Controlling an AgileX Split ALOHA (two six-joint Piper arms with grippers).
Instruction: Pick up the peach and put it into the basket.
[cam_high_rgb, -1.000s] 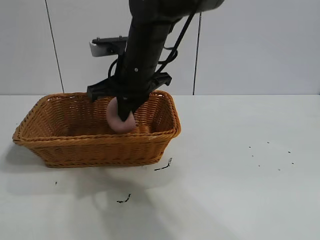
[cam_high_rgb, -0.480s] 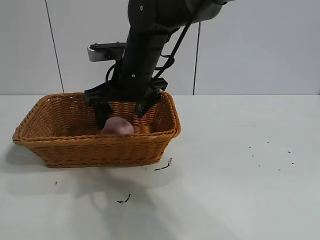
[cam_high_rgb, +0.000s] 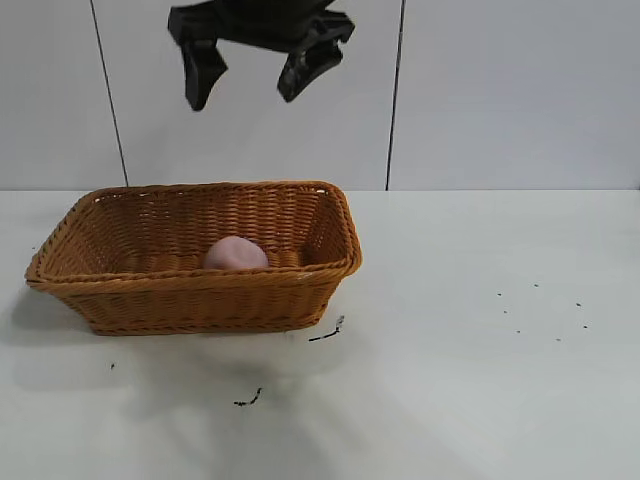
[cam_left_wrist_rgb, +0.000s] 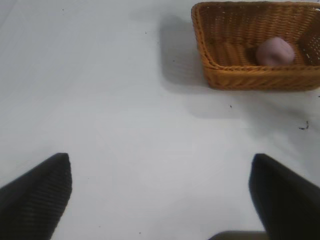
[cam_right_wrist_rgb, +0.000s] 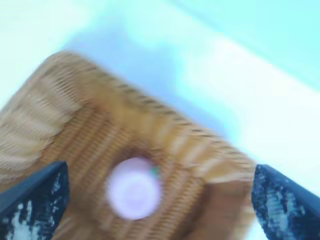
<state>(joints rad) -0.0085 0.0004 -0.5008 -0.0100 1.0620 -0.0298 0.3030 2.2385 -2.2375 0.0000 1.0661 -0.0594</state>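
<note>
The pale-pink peach (cam_high_rgb: 235, 254) lies on the floor of the orange-brown wicker basket (cam_high_rgb: 190, 300), near its front wall. My right gripper (cam_high_rgb: 245, 85) hangs open and empty high above the basket, at the top edge of the exterior view. The right wrist view looks straight down on the peach (cam_right_wrist_rgb: 134, 187) in the basket (cam_right_wrist_rgb: 45, 115), between the spread fingers of the right gripper (cam_right_wrist_rgb: 160, 200). My left gripper (cam_left_wrist_rgb: 160, 200) is open and empty, well away from the basket (cam_left_wrist_rgb: 240, 80) and the peach (cam_left_wrist_rgb: 275, 51). It is out of the exterior view.
The basket stands on a white table (cam_high_rgb: 480, 380) at the left, close to a grey panelled wall (cam_high_rgb: 500, 90). Small dark scraps (cam_high_rgb: 328, 332) lie on the table just in front of the basket, and fine specks (cam_high_rgb: 540, 310) at the right.
The right gripper let go of the peach into the basket, opened, and rose straight up to the top of the view. The peach now rests still on the basket floor.
</note>
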